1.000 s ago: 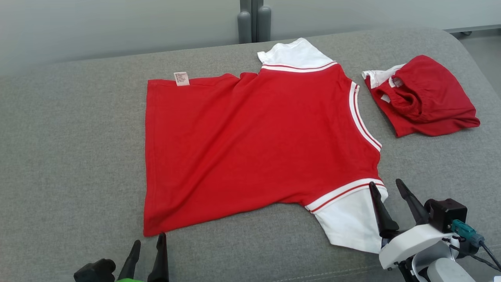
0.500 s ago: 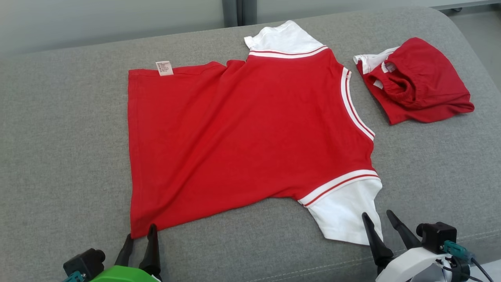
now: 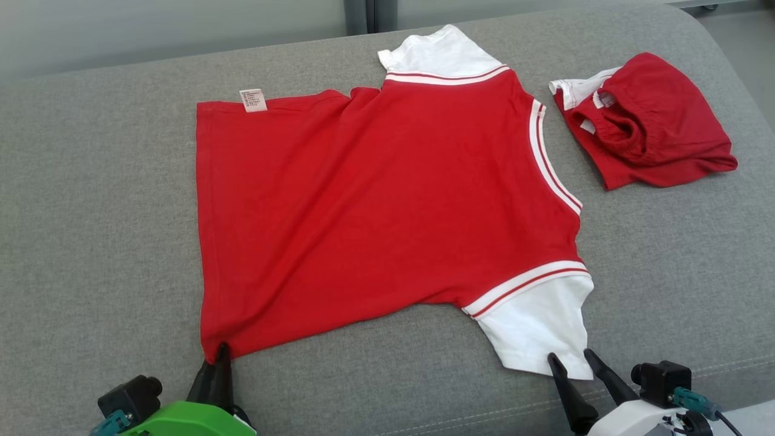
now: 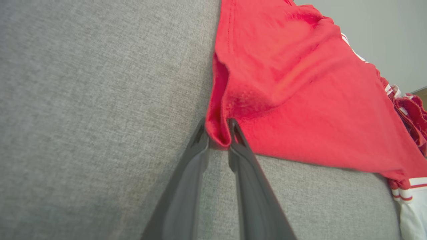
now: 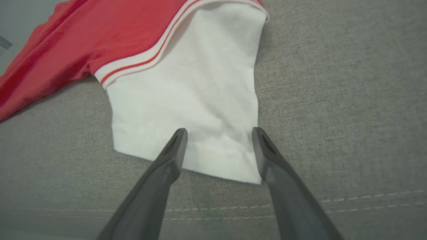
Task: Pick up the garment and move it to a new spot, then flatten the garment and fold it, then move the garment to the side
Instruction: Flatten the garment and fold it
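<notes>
The garment (image 3: 375, 200), a red T-shirt with white sleeves, lies spread flat on the grey cushion (image 3: 97, 212). Its near left hem corner is bunched up between the fingertips of my left gripper (image 3: 218, 357). In the left wrist view that gripper (image 4: 217, 133) is shut on a small fold of the red cloth (image 4: 300, 100). My right gripper (image 3: 569, 356) sits at the near white sleeve (image 3: 536, 327). In the right wrist view it (image 5: 219, 130) is open, its fingers straddling the sleeve's (image 5: 186, 93) end corner.
A second red garment (image 3: 648, 127), loosely folded, lies at the far right of the cushion. The cushion's front seam (image 5: 350, 200) runs just below my right gripper. A pale wall (image 3: 169, 30) stands behind the cushion.
The head camera has tilted. My left gripper advanced to the hem corner and closed on it. My right gripper, still open, now sits at the sleeve's end.
</notes>
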